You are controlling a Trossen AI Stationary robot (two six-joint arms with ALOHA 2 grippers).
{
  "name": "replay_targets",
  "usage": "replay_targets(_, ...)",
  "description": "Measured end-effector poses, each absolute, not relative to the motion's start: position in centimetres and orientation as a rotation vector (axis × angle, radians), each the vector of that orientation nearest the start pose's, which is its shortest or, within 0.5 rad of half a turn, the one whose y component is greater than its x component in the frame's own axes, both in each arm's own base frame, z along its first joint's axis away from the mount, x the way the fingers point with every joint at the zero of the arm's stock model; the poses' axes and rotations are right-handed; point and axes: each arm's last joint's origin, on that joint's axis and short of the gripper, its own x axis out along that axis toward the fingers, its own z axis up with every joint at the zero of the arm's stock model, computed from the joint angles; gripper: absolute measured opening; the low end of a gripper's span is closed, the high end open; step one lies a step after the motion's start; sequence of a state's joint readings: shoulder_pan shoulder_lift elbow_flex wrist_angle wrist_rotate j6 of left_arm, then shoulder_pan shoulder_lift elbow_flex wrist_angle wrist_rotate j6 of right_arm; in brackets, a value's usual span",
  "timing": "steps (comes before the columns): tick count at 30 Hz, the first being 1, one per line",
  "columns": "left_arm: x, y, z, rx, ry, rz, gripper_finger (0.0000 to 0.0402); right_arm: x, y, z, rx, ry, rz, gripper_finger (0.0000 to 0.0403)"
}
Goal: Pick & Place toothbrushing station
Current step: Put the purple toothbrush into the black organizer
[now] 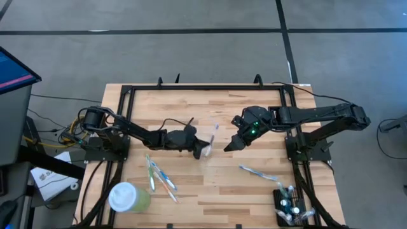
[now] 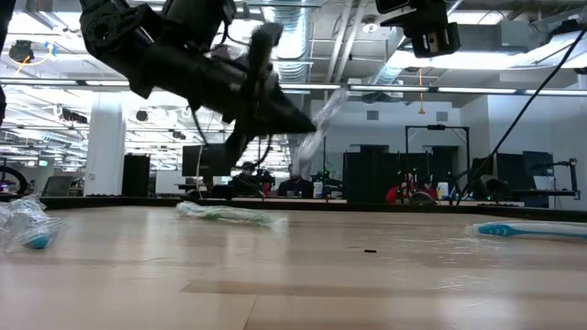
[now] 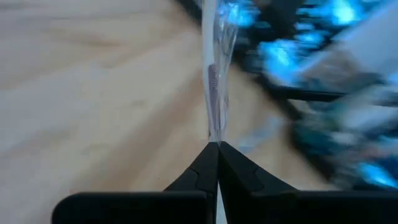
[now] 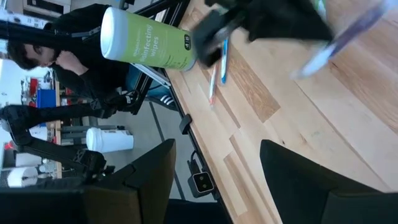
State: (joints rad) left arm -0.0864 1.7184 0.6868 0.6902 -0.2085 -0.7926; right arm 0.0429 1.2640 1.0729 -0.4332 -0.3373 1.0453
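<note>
My left gripper [image 1: 203, 152] is above the middle of the table, shut on a toothbrush in a clear wrapper [image 1: 212, 135], held clear of the table in the low view [image 2: 323, 117]. My right gripper [image 1: 230, 147] is open and empty just to the right of it, also raised; its fingers show apart in its wrist view [image 4: 217, 152]. The black toothbrushing station [image 1: 289, 207] stands at the table's near right corner with several brushes in it. No gripper is near it. My left gripper pinches the middle of the wrapped toothbrush [image 3: 215, 134] between its two shut fingertips. The brush lies across the fingertips and sticks out on both sides, one end toward the far right. It is lifted clear of the table and slants upward [image 2: 328, 103].
Several wrapped toothbrushes [image 1: 160, 175] lie near the left front, and one [image 1: 257, 172] right of the middle. A pale green canister of wipes with a white lid [image 1: 126, 197] stands at the near left corner. A black frame [image 1: 191, 89] runs round the table's edges.
</note>
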Motion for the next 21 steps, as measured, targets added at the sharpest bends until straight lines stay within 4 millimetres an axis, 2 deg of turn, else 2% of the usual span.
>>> replay_targets(9,32.7,-3.0,15.6,-0.786,0.380,-0.098,0.0000,26.7,2.0,31.3,1.021,0.800,0.160,0.0226)
replay_targets(12,32.8,-3.3,16.3,-0.797,0.356,-0.215,0.0000,26.7,1.7,31.4,1.003,0.791,0.169,0.0226)
replay_targets(21,32.8,-3.7,17.5,-0.839,0.293,-0.385,0.0000,26.8,0.7,31.3,0.979,0.763,0.145,0.0232)
